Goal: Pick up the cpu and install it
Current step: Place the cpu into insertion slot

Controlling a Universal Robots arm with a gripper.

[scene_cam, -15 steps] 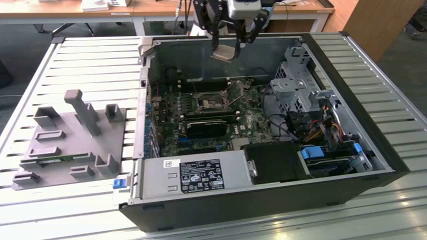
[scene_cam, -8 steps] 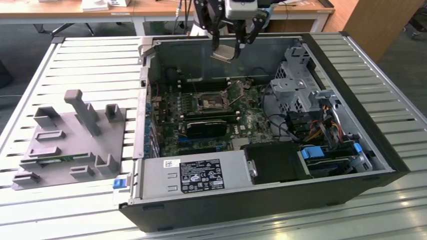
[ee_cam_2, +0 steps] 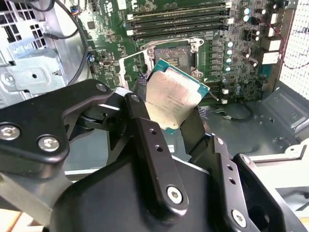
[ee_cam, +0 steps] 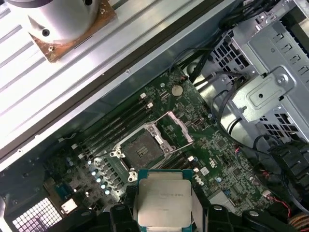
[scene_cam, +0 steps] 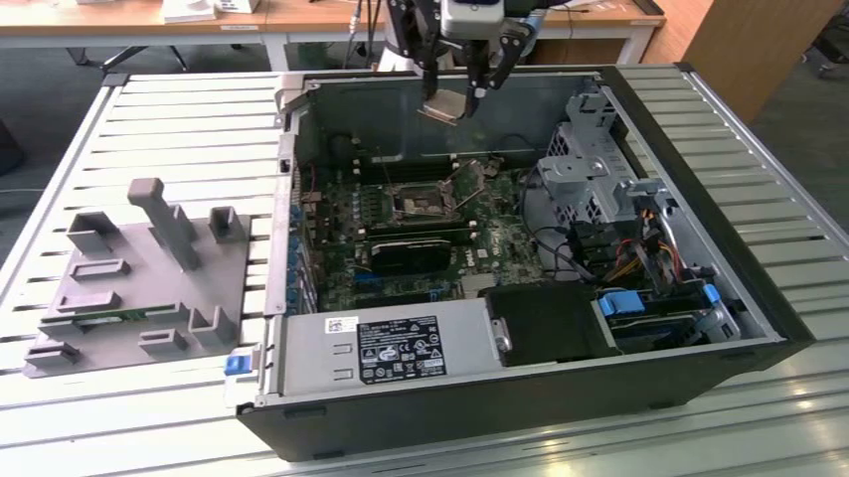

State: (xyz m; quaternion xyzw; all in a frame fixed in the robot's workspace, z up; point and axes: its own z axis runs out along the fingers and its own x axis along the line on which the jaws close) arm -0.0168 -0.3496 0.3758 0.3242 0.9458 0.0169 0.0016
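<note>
We record bright, even light. Glare bleaches the white slatted metal table at the exterior view's right. The open black computer case is shaded inside. The shiny silver-grey square cpu gleams softly.

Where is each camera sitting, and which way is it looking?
Exterior view: off the arm, above the slatted metal table, looking down into the open black computer case; the gripper shows, holding the square silver-grey cpu.
Second wrist view: on the arm behind the black fingers, looking past them at the green motherboard.
First wrist view: on the arm, looking down at the open processor socket; fingertips show.
Shared: both wrist views show the cpu clamped and the socket.
</note>
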